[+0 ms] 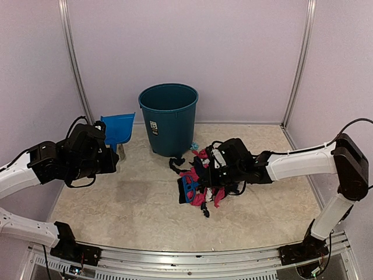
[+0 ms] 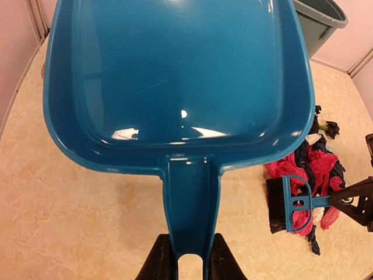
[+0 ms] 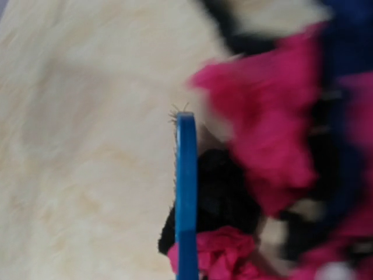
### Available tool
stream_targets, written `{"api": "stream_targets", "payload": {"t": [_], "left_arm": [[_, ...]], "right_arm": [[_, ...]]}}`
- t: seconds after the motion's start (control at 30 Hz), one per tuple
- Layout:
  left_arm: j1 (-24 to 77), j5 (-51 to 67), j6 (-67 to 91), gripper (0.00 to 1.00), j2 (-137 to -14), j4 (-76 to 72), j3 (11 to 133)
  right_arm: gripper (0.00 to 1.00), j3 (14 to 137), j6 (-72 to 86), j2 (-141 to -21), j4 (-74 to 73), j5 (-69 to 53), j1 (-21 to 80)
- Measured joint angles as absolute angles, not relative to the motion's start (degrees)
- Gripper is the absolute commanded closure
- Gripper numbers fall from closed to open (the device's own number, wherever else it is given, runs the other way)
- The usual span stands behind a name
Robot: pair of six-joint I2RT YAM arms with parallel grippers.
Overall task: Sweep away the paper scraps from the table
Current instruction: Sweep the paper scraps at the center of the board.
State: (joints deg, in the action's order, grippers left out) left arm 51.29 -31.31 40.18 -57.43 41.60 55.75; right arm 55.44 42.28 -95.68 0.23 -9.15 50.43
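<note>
The paper scraps (image 1: 201, 166), magenta, black, dark blue and teal, lie heaped on the table (image 1: 116, 210) in front of the bin. My right gripper (image 1: 205, 177) is shut on the blue hand brush (image 1: 189, 189), whose black bristles stand at the pile's left edge. The right wrist view shows the brush (image 3: 186, 192) edge-on against blurred pink and black scraps (image 3: 268, 146); its fingers are out of frame. My left gripper (image 2: 189, 265) is shut on the handle of the blue dustpan (image 2: 175, 76), held above the table at the left (image 1: 118, 128). The left wrist view also shows the brush (image 2: 291, 204) and scraps (image 2: 312, 166).
A dark teal bin (image 1: 169, 116) stands at the back centre, its rim also in the left wrist view (image 2: 320, 20). Pale lilac walls enclose the table. A few loose scraps (image 1: 176, 162) lie near the bin's foot. A metal rail (image 1: 192, 256) runs along the front.
</note>
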Motion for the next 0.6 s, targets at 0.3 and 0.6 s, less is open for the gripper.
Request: {"api": "stream_targets", "payload": {"t": [0.3, 0.6], "left_arm": [[51.3, -30.9, 40.2, 0.92, -57.7, 41.5, 55.7], [51.3, -30.8, 39.8, 0.92, -57.7, 41.4, 55.7]], "right_arm": [[1.00, 51.5, 39.4, -90.0, -3.0, -4.6, 43.5], [1.00, 45.8, 38.3, -78.3, -9.2, 0.4, 37.1]]}}
